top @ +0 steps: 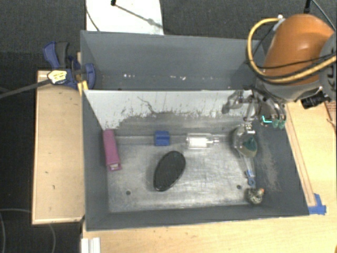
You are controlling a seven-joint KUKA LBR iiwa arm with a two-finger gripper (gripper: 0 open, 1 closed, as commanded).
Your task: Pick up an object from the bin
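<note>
My gripper [251,111] hangs over the bin's right end, near the back wall. Right below it lies a greenish see-through round piece [246,144], from which a thin stem [248,170] runs toward the front and ends in a small dark knob [256,195]. Whether the gripper touches the round piece I cannot tell. A small clear cylinder [199,141] lies on the floor to its left.
Further left are a blue block [162,137], a black oval stone-like thing [169,170] and a pink bar [111,149] by the left wall. The arm's orange cover and cables stand over the bin's right rear corner.
</note>
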